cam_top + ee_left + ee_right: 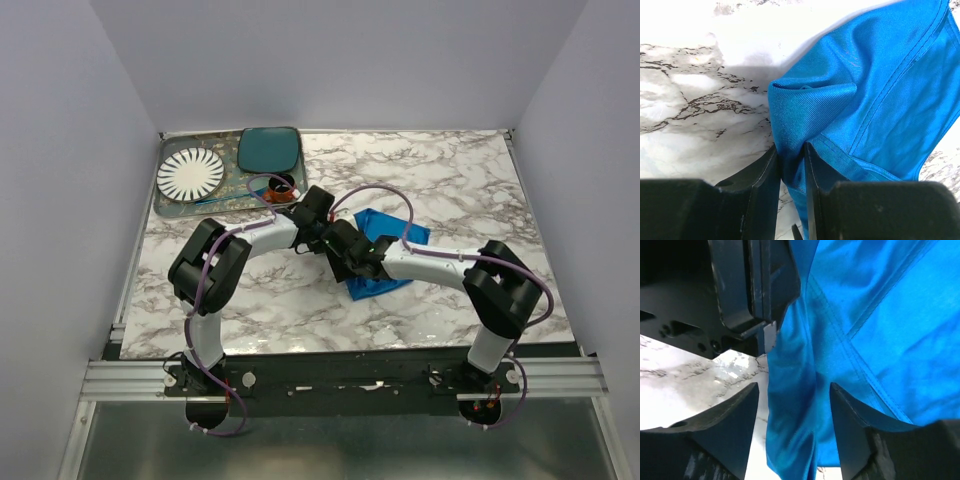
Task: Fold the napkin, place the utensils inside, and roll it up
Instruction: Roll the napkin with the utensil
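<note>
We list one blue napkin (398,236), bunched, at the middle of the marble desk (450,180). Left fingers (765,175) pinch a fold of it; right fingers (740,412) stand apart, straddling the same fold.

Centre of the top view: the right black-and-white arm is covering the middle of the bright blue soft cloth napkin (400,238). In both wrist views, its folds are running off the right edge.
</note>
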Controlling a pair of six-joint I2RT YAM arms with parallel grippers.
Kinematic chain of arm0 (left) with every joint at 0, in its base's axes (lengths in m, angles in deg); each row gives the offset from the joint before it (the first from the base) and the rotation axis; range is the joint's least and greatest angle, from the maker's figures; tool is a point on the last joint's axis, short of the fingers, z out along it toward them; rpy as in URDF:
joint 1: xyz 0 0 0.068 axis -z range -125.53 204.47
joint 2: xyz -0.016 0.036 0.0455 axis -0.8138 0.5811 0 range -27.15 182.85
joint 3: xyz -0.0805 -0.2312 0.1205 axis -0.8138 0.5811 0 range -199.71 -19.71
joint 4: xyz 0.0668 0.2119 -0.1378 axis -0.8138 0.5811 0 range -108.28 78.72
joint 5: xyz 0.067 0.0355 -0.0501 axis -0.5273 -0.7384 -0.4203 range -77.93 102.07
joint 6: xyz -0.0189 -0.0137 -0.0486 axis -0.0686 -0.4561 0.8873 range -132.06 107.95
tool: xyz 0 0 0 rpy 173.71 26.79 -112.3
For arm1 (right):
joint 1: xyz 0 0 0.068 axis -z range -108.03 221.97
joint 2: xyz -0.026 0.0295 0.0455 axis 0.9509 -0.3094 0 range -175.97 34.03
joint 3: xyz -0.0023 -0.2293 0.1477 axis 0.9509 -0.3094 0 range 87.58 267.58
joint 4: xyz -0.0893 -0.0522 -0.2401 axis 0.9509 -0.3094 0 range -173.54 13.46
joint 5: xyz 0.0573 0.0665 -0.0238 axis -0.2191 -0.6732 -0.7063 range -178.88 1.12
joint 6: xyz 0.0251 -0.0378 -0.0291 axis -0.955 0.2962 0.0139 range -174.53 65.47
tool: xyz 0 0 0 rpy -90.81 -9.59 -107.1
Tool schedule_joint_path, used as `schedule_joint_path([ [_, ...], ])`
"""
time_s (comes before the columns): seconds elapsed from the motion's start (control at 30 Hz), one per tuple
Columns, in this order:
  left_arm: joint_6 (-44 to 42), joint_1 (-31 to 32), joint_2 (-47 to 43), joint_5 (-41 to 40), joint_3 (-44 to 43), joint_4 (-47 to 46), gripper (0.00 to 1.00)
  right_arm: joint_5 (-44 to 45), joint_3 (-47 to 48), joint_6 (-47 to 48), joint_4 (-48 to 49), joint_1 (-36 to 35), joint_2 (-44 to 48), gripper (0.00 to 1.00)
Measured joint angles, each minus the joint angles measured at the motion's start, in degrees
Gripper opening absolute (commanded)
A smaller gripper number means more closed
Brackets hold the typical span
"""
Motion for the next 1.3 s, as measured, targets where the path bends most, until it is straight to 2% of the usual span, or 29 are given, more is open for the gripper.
schedule_joint_path([
  [0.33,0.5,0.2,0.0,0.0,0.4,-0.9,0.31,-0.2,-2.6,-0.7,5.7,-0.7,-2.7,0.57],
  [0.6,0.5,0.2,-0.3,0.0,1.4,-2.1,0.31,-0.1,-5.4,-1.0,10.5,-0.6,-2.1,0.30],
  [0.73,0.4,0.2,-0.9,0.0,2.5,-3.4,0.32,-3.5,-7.8,-0.3,13.7,1.3,-0.7,0.23],
  [0.77,0.4,0.1,-1.0,0.0,2.8,-3.6,0.36,-4.4,-8.0,-0.2,14.1,1.6,-0.6,0.21],
  [0.83,-0.1,0.0,-1.4,-0.2,3.2,-3.8,0.41,-7.5,-8.5,0.0,15.5,2.6,-0.4,0.17],
  [0.87,-0.4,-0.2,-1.7,-0.2,3.4,-3.7,0.50,-9.4,-8.8,0.1,16.7,3.4,-0.4,0.15],
  [0.97,-1.9,-0.4,-2.9,-0.7,4.1,-3.0,0.63,-17.7,-10.7,0.2,21.3,6.8,-0.2,0.11],
  [1.17,-5.6,-0.5,-7.9,-2.0,6.1,0.3,0.70,-39.1,-13.4,0.5,28.5,15.3,-1.7,0.09],
  [1.3,-6.7,-0.5,-11.8,-2.4,8.4,1.6,0.71,-50.9,-13.4,0.7,30.1,19.3,-4.0,0.08],
])
